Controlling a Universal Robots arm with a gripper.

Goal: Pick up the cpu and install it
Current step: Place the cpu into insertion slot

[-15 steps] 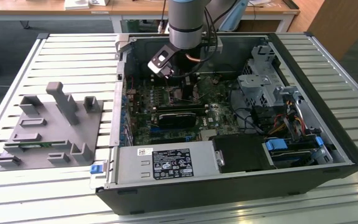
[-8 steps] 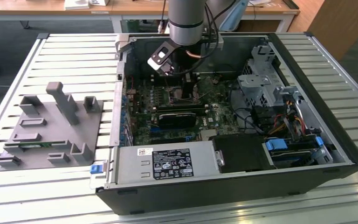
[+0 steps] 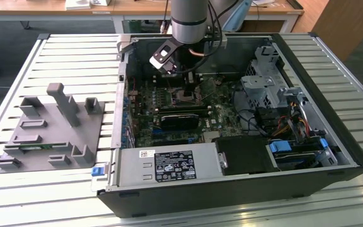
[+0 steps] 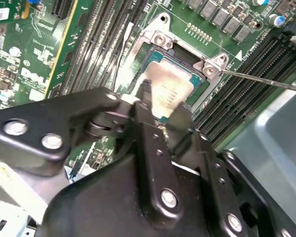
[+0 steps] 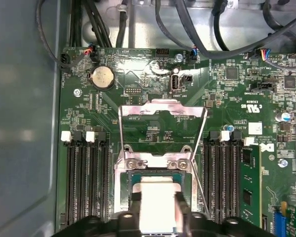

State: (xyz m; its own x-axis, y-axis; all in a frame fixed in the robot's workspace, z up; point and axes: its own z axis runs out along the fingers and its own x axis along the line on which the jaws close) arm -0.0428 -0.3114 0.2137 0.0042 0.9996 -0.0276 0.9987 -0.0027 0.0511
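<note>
Slatted metal table (image 3: 17,61), carrying all items. At the exterior view's left: grey plastic fixture (image 3: 49,132) with upright posts and slots, lying flat on the slats. Centre to the exterior view's right: open computer case (image 3: 351,156) on its side, with a blue clip (image 3: 97,171) at its near corner. Power supply (image 3: 168,165), silver with a dark label, sits along the case's near edge. Green motherboard (image 3: 150,127) covers the case floor. Robot arm (image 3: 191,19) reaches down into the case from above, with the gripper (image 3: 186,87) low over the board's middle. Metal drive cage (image 3: 263,87) stands toward the exterior view's right, with bundled cables near it. In both wrist views, the cpu (image 5: 157,195) (image 4: 170,86), silver-topped, lies within the socket (image 5: 157,160) frame, and the black fingers (image 5: 134,207) are open on either side of it. The hinged retaining plate (image 5: 162,111) is swung open beyond the socket. Black memory slots (image 5: 86,182) flank the socket on both sides. A coin battery (image 5: 102,77) sits near the board's far edge.
</note>
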